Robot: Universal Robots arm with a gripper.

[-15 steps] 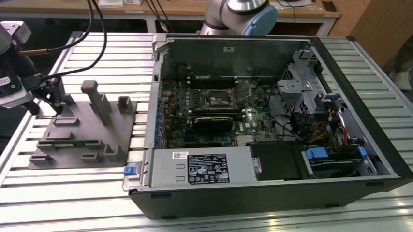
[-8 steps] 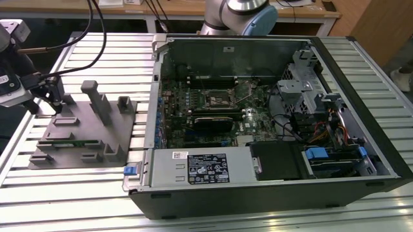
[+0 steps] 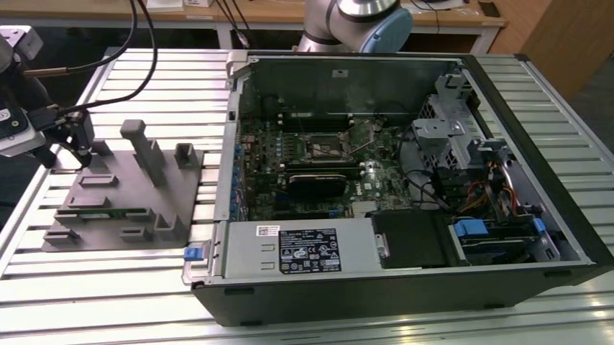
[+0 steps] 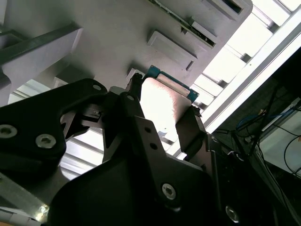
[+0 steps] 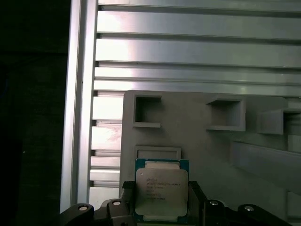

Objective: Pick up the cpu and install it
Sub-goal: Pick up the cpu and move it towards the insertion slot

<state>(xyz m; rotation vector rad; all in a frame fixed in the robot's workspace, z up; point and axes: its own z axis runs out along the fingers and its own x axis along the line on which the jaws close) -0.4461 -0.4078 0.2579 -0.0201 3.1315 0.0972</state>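
The cpu (image 5: 161,186), a small square chip with a pale metal top and a green edge, sits between my gripper's (image 5: 161,192) two black fingers. In the second wrist view the cpu (image 4: 162,101) shows bright between the fingers (image 4: 136,101), which press on its two sides. It hangs just over the grey fixture (image 5: 202,141), close to a shallow square pocket (image 5: 157,153). In the exterior view my gripper (image 3: 85,159) is low over the far left corner of the fixture (image 3: 120,188). The motherboard's square socket (image 3: 321,146) lies inside the open computer case (image 3: 537,215).
The fixture carries upright grey posts (image 3: 144,147) and a thin green memory strip (image 3: 108,213). The ribbed aluminium table (image 3: 106,287) runs under everything. A silver box with a white label (image 3: 298,248) sits at the case's near side. The arm's base (image 3: 355,25) stands behind the case.
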